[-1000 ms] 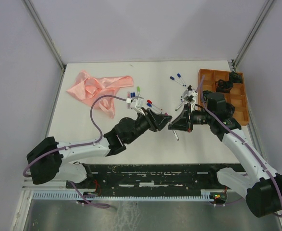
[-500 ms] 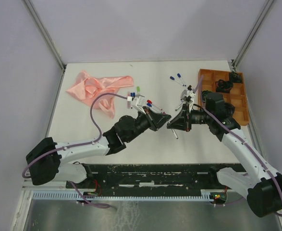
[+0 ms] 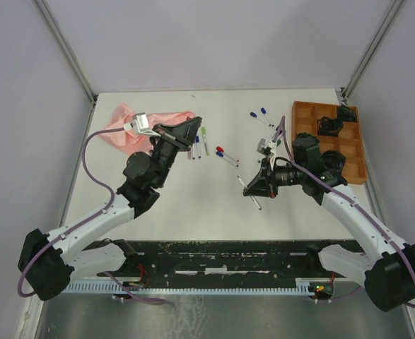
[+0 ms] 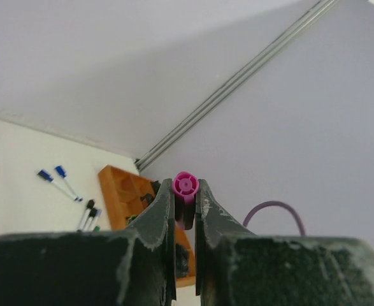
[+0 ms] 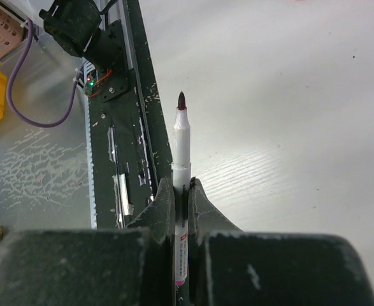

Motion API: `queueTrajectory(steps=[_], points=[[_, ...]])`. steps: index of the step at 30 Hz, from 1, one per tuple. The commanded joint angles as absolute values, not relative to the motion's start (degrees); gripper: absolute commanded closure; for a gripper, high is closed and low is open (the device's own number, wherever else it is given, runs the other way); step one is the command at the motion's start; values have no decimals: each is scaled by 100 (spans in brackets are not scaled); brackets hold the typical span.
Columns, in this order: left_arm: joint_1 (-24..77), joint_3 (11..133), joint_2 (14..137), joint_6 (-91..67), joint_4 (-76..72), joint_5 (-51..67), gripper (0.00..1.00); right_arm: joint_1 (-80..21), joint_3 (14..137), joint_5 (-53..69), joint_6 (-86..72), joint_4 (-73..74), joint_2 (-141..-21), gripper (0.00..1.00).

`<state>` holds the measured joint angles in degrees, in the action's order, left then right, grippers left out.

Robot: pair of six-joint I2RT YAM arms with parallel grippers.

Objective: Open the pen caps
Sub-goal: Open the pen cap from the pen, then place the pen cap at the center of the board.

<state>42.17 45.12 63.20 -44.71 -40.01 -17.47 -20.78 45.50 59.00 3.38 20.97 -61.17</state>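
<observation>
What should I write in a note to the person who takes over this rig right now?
The left gripper is shut on a magenta cap, held up in the air. The right gripper is shut on the pen, its tip bare, over the table.
Done: this one pen is open.
Left: put both down, then open the group of pens by the pink cloth, the middle pair and the far pair near the orange tray; all seem capped.
</observation>
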Motion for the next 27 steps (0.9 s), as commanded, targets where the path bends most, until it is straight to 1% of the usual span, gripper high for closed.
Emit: queueTrajectory(steps=[1,4,6,9,11,14,17,23,27], points=[[4087,3572,5748,-4316,-3321,-1939,97,-2108,4722,5802,466,2074,-6188,100],[3873,2759,5409,-4524,-2733,-1967,97,-2118,4749,5773,477,2110,-6291,100],[3607,2347,5277,-4565,-2366,-1750,97,-2129,4799,5724,515,2175,-6352,100],[3182,2005,5298,-4521,-2019,-1511,97,-2131,4816,5669,544,2206,-6418,100],[2934,1992,5498,-4444,-1816,-1349,97,-2143,4805,5637,548,2209,-6455,100],[2658,2219,6103,-4492,-1577,-1191,97,-2144,4821,5585,561,2228,-6532,100],[2587,2800,6891,-4552,-955,-1491,97,-2145,4825,5548,579,2242,-6567,100],[2575,4126,8242,-4194,163,-2043,97,-2145,4820,5511,582,2241,-6583,100],[2546,4587,8871,-4022,296,-2157,95,-2144,4831,5493,564,2241,-6607,99]])
